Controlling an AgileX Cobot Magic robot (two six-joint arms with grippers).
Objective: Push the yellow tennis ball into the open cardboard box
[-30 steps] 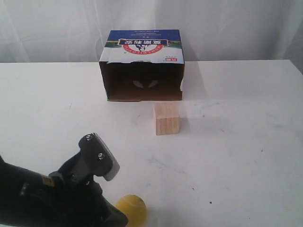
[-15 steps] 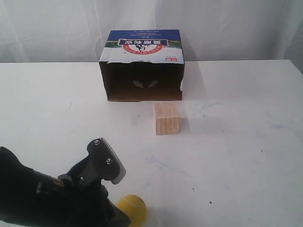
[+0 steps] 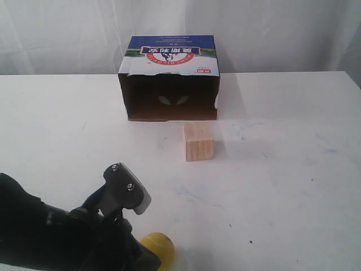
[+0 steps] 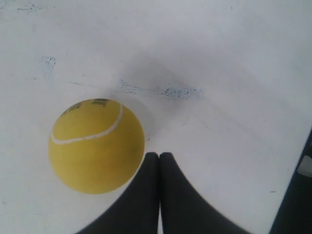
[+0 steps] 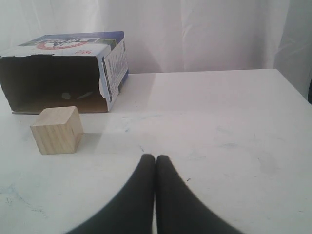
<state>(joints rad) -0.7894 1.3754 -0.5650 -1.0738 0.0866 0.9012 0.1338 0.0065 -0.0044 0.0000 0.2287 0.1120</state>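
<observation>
The yellow tennis ball (image 3: 158,249) lies at the near edge of the white table, partly behind my left arm; it fills part of the left wrist view (image 4: 96,145). My left gripper (image 4: 159,156) is shut and empty, its tips right beside the ball, touching or nearly so. The open cardboard box (image 3: 169,79) with blue printed top stands at the back, its dark hollow front facing the ball; it also shows in the right wrist view (image 5: 63,68). My right gripper (image 5: 155,158) is shut and empty, well above the table, out of the exterior view.
A pale wooden cube (image 3: 198,141) stands on the table between the ball and the box mouth, slightly right of the box's middle; the same cube (image 5: 56,129) shows in the right wrist view. White curtain behind the table. The table's right edge (image 5: 292,87) shows.
My left arm has shifted a little lower and to the right, toward the ball. The ball, cube and box have stayed in place.
</observation>
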